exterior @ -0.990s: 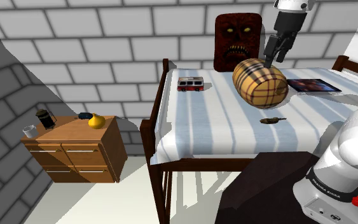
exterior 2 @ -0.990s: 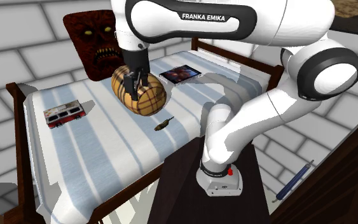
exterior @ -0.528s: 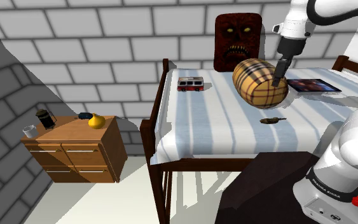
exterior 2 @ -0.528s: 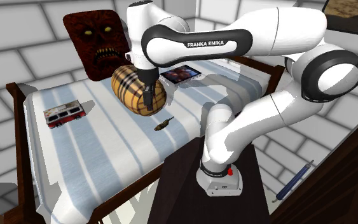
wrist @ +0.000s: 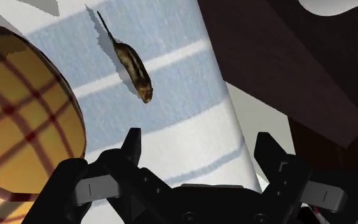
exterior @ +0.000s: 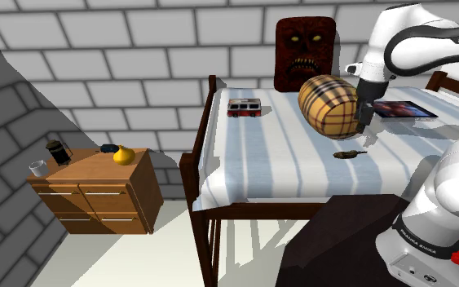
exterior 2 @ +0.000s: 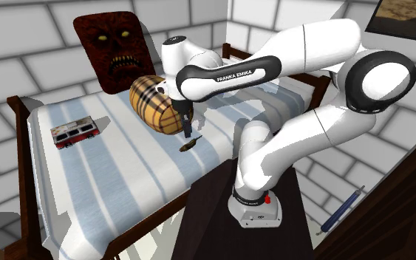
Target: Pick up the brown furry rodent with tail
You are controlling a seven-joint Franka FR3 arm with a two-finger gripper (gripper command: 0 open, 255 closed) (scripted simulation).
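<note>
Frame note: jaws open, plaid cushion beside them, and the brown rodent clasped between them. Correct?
Not quite. The rodent is not clasped: the wrist view shows it lying on the striped bed cover, ahead of the jaws and untouched. The rest holds: jaws open, plaid cushion beside them.

Shoulder view's rodent [exterior: 349,153], too small for detail
</note>
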